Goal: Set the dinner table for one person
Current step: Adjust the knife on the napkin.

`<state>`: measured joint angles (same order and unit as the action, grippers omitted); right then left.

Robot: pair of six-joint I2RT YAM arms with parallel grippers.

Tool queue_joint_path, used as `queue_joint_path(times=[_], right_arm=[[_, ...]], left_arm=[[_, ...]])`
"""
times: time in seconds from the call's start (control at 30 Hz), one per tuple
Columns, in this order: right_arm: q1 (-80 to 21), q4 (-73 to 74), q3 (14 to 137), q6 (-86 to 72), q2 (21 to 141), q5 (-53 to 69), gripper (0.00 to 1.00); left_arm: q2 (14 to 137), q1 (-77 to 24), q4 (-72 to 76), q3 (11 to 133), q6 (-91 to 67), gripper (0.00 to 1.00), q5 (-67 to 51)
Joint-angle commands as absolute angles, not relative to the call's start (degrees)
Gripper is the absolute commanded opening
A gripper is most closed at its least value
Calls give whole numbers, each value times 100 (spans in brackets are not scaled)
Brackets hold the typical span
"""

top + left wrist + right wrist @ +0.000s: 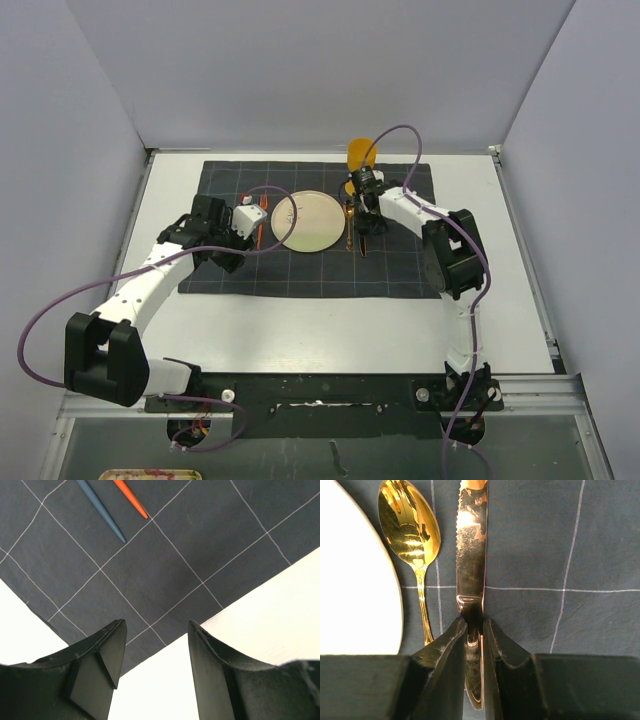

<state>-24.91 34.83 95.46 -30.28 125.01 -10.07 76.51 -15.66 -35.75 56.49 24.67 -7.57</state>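
Observation:
The white dinner table [330,320] carries a dark grey gridded cloth [400,270] with a round cream plate [305,222] in the middle. A gold spoon [410,525] lies just right of the plate. My right gripper [474,622] is shut on the handle of a gold knife [471,545] that lies parallel to the spoon, on or just above the cloth. In the top view this gripper [363,218] is right of the plate. My left gripper [156,630] is open and empty over the cloth's left edge [235,240]. Blue-grey [102,511] and orange [131,499] utensils lie beyond it.
An orange cup [360,155] stands at the cloth's far edge behind the right gripper. Grey walls enclose the table on three sides. A metal rail [330,385] with the arm bases runs along the near edge.

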Motion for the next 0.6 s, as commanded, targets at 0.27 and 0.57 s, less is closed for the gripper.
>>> queue_joint_path(times=[0.27,0.57], right_arm=[[-2678,3337,9189,-3026,12108,-838,8],[-2680,3341,9075,-3006,11990,-874,8]], left_arm=[[7712,-1585,-3289,5827,2529,51,-861],[7708,-1591,-3319,5827,2539,51,-870]])
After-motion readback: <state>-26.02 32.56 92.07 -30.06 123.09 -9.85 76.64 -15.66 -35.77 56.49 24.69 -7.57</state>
